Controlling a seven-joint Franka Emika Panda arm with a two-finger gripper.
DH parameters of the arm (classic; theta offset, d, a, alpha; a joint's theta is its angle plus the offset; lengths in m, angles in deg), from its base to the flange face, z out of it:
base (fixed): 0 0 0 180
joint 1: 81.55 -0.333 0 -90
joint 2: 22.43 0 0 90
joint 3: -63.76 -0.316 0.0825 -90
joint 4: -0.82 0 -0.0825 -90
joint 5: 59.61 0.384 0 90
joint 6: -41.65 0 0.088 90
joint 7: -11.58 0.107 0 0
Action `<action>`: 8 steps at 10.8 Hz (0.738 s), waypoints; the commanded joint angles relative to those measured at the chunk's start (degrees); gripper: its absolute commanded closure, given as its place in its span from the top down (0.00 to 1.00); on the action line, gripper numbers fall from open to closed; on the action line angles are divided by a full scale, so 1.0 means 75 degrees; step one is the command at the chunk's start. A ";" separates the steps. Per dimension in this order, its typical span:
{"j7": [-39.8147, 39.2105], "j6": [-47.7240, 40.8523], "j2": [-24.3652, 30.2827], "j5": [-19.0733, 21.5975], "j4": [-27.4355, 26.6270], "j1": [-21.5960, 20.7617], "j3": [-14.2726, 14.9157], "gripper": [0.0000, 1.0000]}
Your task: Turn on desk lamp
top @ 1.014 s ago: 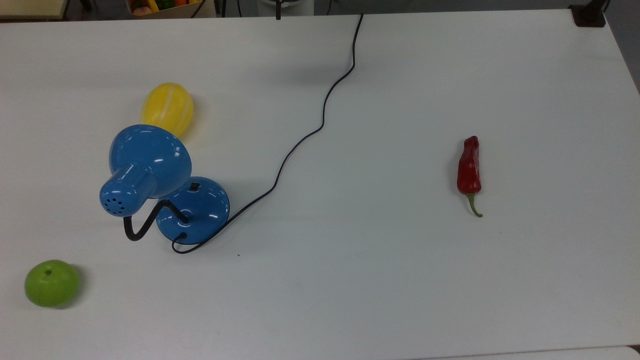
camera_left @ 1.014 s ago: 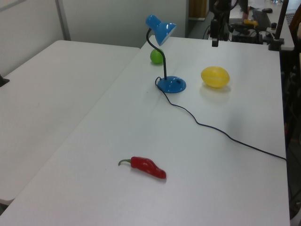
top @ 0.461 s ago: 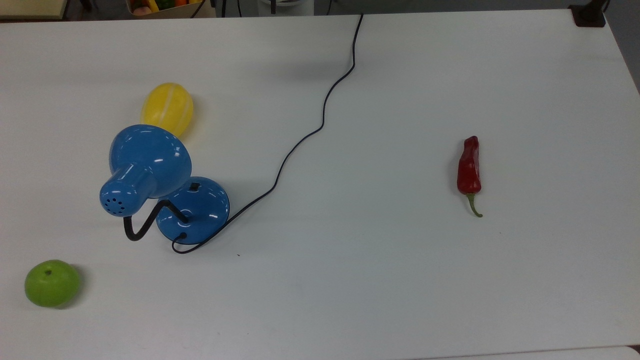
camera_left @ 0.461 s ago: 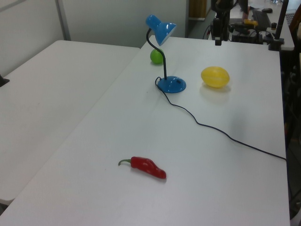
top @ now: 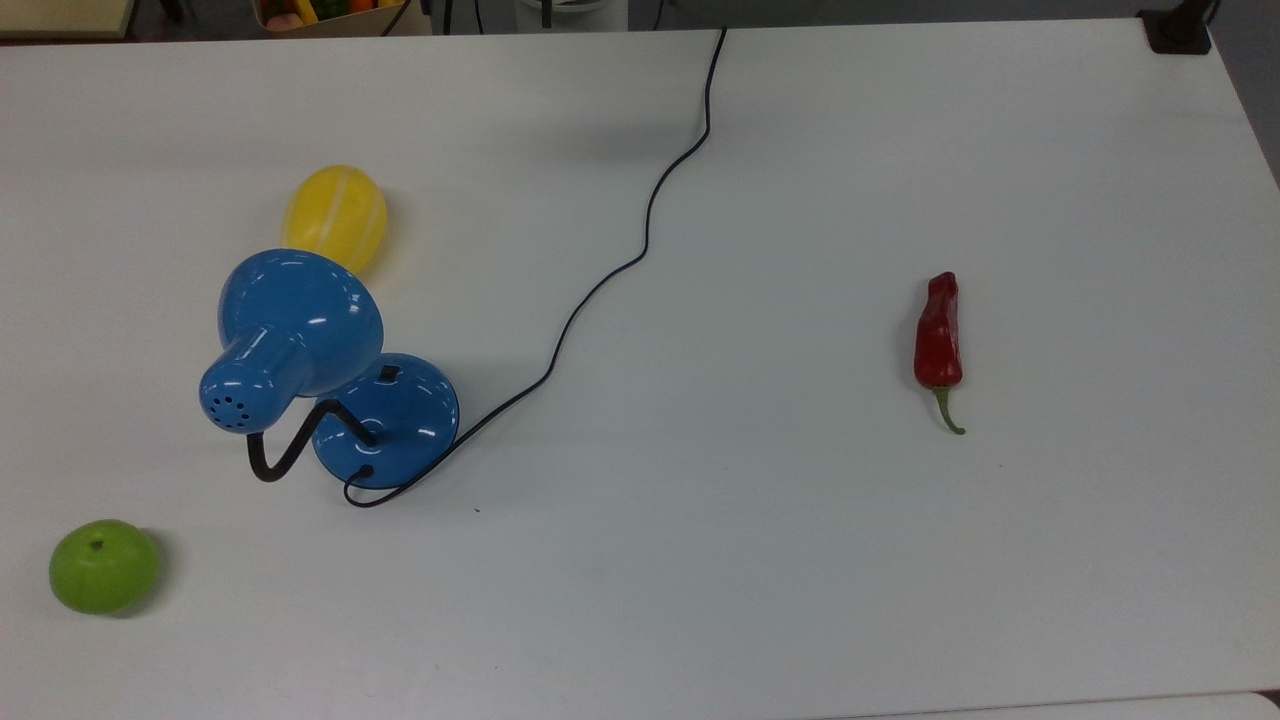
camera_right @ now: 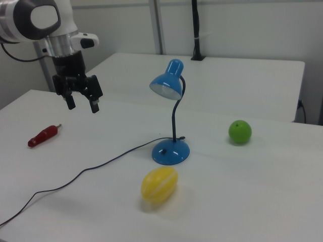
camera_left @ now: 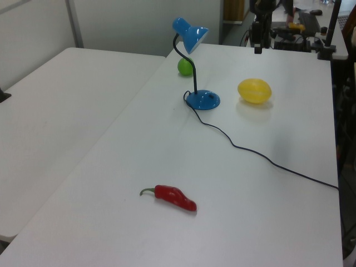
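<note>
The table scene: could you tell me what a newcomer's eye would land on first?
The glossy blue desk lamp stands out, near the top view's left, with a yellow melon beside its base. The pincer hangs open above the table, apart from the lamp.

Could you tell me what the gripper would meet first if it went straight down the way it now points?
Probably the bare white table: the open gripper points down, apart from the glossy blue desk lamp. Depth is uncertain.

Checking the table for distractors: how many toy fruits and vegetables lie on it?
3: yellow ribbed melon beside the blue desk lamp, green apple near the top view's bottom-left corner, red chili pepper at its right.
</note>
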 commanded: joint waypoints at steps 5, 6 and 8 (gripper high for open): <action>-0.0285 -0.0123 -0.0046 0.0087 0.0099 -0.0057 0.0067 0.00; -0.0285 -0.0123 -0.0046 0.0087 0.0098 -0.0046 0.0067 0.00; -0.0285 -0.0111 -0.0046 0.0099 0.0099 -0.0046 0.0067 0.00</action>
